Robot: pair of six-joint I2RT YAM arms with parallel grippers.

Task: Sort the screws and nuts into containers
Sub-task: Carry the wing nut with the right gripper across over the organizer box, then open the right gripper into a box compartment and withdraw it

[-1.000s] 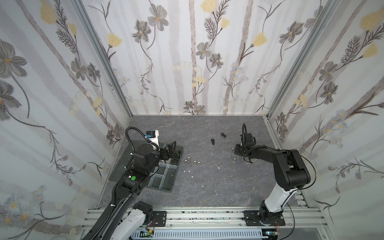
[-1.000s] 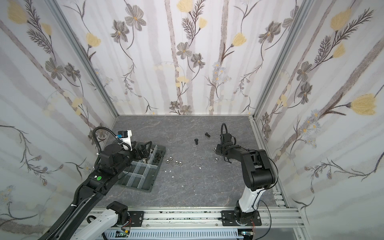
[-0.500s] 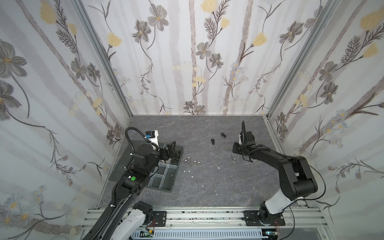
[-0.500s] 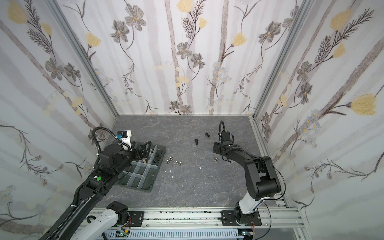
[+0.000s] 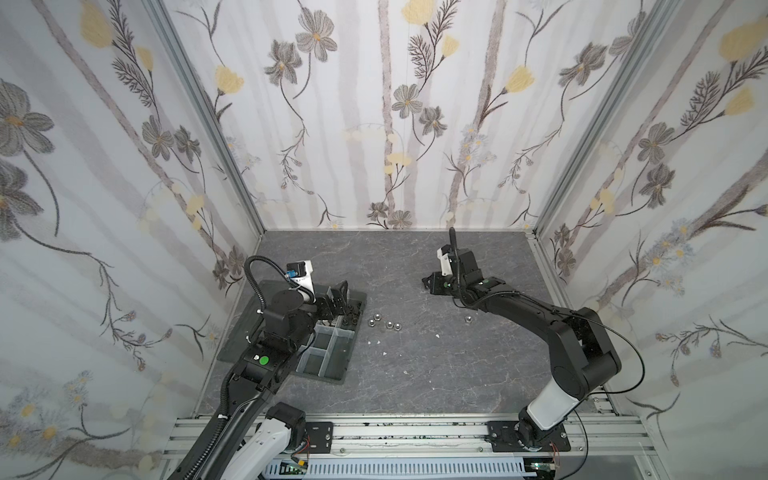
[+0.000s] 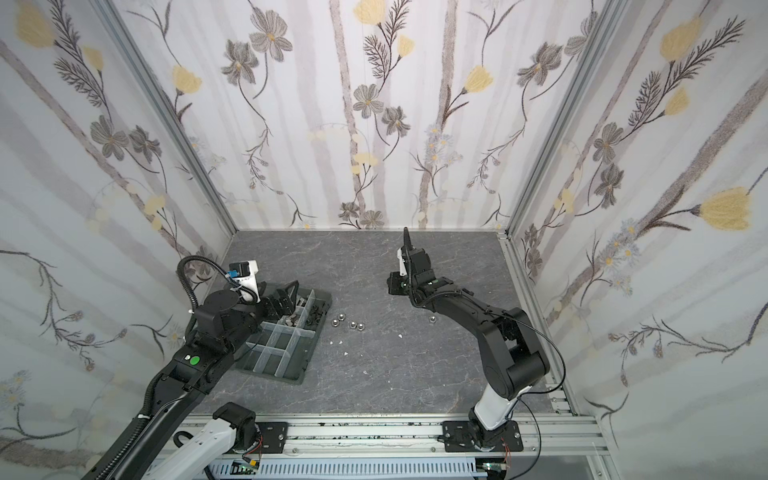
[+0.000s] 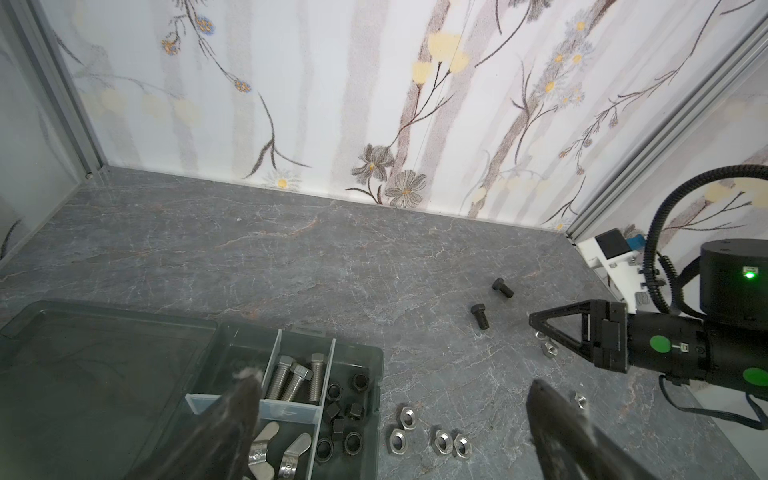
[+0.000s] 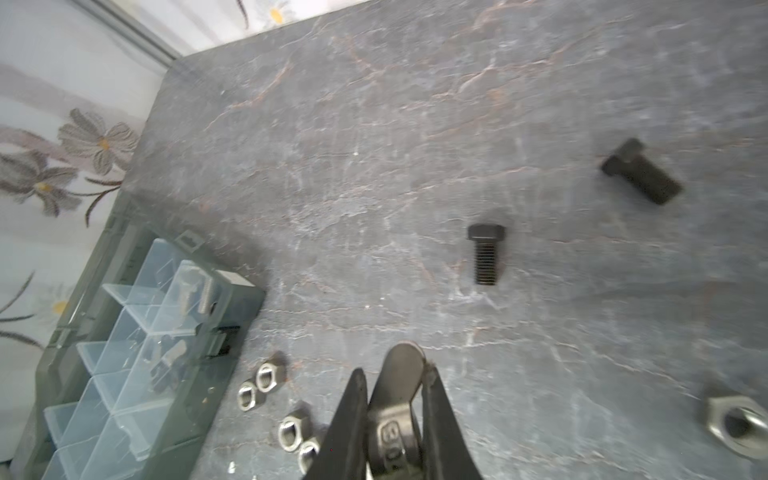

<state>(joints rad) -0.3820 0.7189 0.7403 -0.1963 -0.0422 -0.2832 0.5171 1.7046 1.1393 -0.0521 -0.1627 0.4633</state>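
R gripper pinches, prob., a silver wing nut; carry to tray at its 8 o'clock, wing-nut bay; L gripper spread, keep clear.

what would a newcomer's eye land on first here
The right hand, shut on a silver wing nut, toward the back of the table. Next the loose hardware: two black screws out on the table, and four silver hex nuts clustered beside the organiser tray, where the left hand hangs open.
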